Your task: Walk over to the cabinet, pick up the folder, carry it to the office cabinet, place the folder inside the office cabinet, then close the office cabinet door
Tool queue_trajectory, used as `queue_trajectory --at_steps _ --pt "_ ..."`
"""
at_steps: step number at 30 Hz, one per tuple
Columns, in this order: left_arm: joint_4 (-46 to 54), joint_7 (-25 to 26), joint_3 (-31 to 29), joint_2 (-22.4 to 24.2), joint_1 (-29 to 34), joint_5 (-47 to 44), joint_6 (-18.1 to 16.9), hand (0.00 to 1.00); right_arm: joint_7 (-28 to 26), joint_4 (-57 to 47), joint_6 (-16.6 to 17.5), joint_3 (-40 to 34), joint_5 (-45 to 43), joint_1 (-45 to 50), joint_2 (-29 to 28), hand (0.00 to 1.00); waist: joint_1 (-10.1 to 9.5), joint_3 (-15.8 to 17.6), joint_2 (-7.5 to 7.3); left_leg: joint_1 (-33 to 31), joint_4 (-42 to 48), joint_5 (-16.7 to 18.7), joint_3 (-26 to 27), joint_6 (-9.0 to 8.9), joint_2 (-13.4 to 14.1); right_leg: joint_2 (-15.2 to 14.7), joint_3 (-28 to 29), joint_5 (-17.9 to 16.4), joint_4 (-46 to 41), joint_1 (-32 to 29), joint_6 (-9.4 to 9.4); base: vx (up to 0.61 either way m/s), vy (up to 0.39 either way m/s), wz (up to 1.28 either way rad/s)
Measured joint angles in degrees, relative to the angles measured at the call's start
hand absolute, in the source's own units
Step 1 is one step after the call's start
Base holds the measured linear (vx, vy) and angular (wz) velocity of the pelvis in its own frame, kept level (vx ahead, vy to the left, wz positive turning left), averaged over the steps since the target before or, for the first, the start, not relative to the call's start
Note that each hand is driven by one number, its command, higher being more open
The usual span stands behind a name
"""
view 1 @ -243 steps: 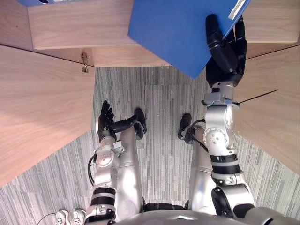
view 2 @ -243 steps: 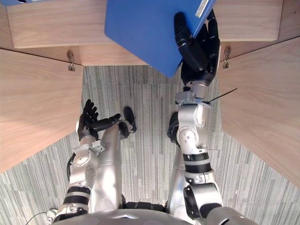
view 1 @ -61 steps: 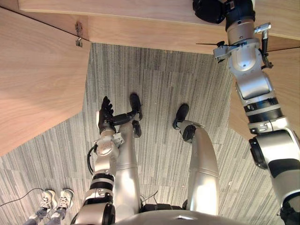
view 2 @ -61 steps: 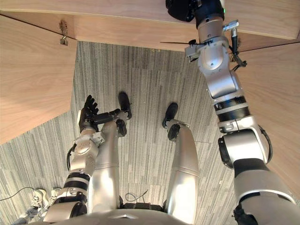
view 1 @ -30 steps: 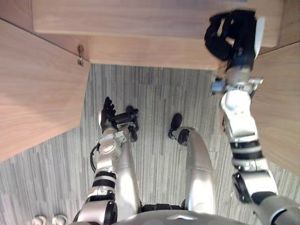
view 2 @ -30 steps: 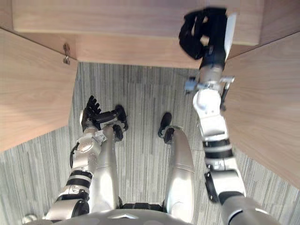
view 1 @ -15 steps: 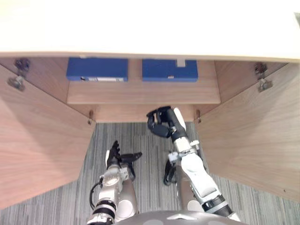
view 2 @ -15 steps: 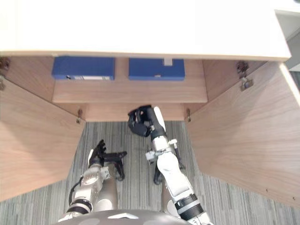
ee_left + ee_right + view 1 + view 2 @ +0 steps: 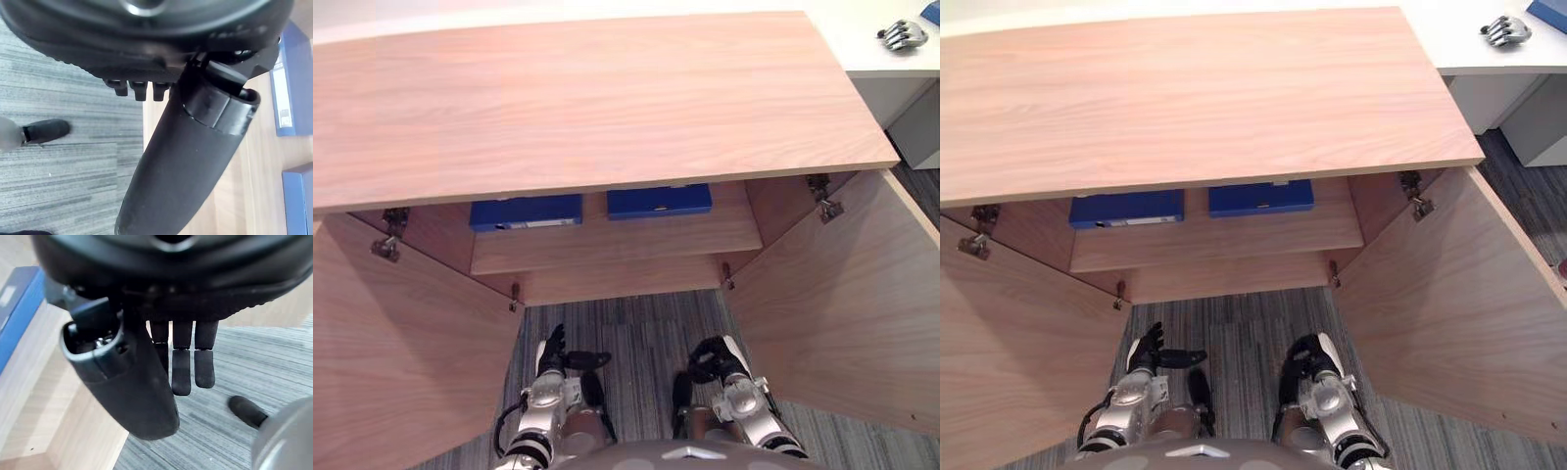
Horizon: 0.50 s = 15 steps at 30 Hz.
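Access explains the left door [image 9: 401,372], which stands swung wide on its hinges so the inside of the office cabinet [image 9: 587,98] is open to reach. Just beside that door's lower edge, the left hand [image 9: 551,350] hangs low over the carpet with its fingers straight and its thumb spread, holding nothing; it looks parked out of the way rather than working. Further in, on the upper shelf [image 9: 607,245], the left folder [image 9: 526,211] and the right folder [image 9: 658,201] lie flat side by side, apart from each other and tucked under the cabinet top. Since no folder is in either hand, the placing step appears done. The right hand [image 9: 713,358] sits low in front of the opening, also empty; its fingers seem loosely relaxed in its wrist view, though the head views are too small to be sure. On the far side, the right door [image 9: 842,313] is also swung out. Closing the doors is probably what remains, and each hand already sits near its own door.
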<state>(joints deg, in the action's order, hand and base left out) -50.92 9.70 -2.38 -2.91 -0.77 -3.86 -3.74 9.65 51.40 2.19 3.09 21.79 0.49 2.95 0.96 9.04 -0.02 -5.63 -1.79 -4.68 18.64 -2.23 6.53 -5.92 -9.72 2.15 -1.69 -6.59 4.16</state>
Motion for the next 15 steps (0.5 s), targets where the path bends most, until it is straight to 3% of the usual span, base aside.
queue_trajectory --at_steps 8,15 --pt "-5.63 -0.18 0.05 -0.04 2.47 0.12 0.85 1.0 1.64 3.63 -1.63 -7.18 -9.46 1.41 -1.39 1.0 0.81 -1.44 -0.94 2.82 -3.29 -0.66 -0.48 0.0 -1.67 -0.37 0.2 1.21 3.9 2.89 0.83 -0.05 0.01 0.01" --pt "-6.9 -0.17 -0.04 -0.09 2.73 1.13 1.43 1.0 1.95 5.79 -2.01 -9.09 -11.47 0.67 -1.66 1.0 0.82 -2.22 -0.65 4.5 -3.56 0.09 -0.46 0.57 -2.68 -1.02 0.34 1.79 5.57 5.35 1.26 0.0 0.002 0.01"
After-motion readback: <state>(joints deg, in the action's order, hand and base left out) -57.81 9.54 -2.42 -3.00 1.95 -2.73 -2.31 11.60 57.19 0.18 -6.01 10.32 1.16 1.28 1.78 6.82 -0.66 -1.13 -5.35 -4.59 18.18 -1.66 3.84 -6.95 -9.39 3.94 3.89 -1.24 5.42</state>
